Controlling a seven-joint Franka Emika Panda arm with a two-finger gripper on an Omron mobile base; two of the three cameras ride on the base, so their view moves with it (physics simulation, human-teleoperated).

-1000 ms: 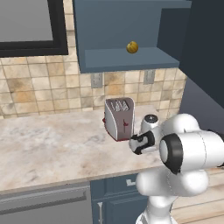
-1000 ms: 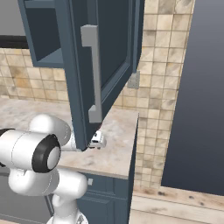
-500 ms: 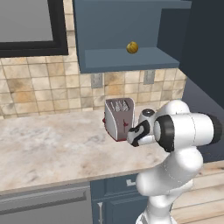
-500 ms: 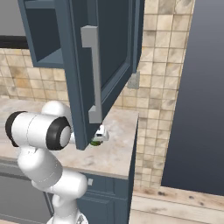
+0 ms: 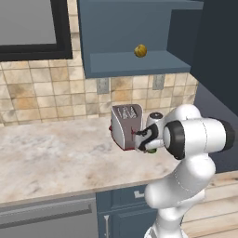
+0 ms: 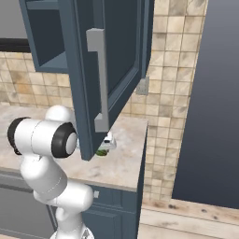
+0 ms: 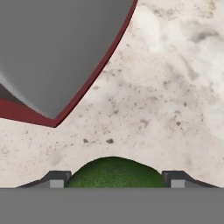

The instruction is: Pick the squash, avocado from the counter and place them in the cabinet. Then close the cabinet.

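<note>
The squash (image 5: 140,50), a small yellow-orange ball, rests on the shelf of the open dark blue cabinet (image 5: 139,66). The avocado (image 7: 113,173), dark green, lies on the marbled counter (image 7: 166,87) just right of the toaster. My gripper (image 7: 113,180) is down over it, one fingertip against each side, so the fruit fills the gap between them. In the left base view the gripper (image 5: 148,147) sits low beside the toaster, with a sliver of avocado (image 5: 151,150) under it. In the right base view the avocado (image 6: 101,152) peeks out below the cabinet door (image 6: 116,70).
A red and silver toaster (image 5: 125,125) stands right next to the gripper on its left. The cabinet door hangs open over the counter's right end, its silver bar handle (image 6: 98,79) facing outward. A dark wall closes off the right side (image 6: 210,93).
The arm has swung up and closer to the toaster while the hand stays low at the counter. The jaws have narrowed from wide open onto the avocado.
</note>
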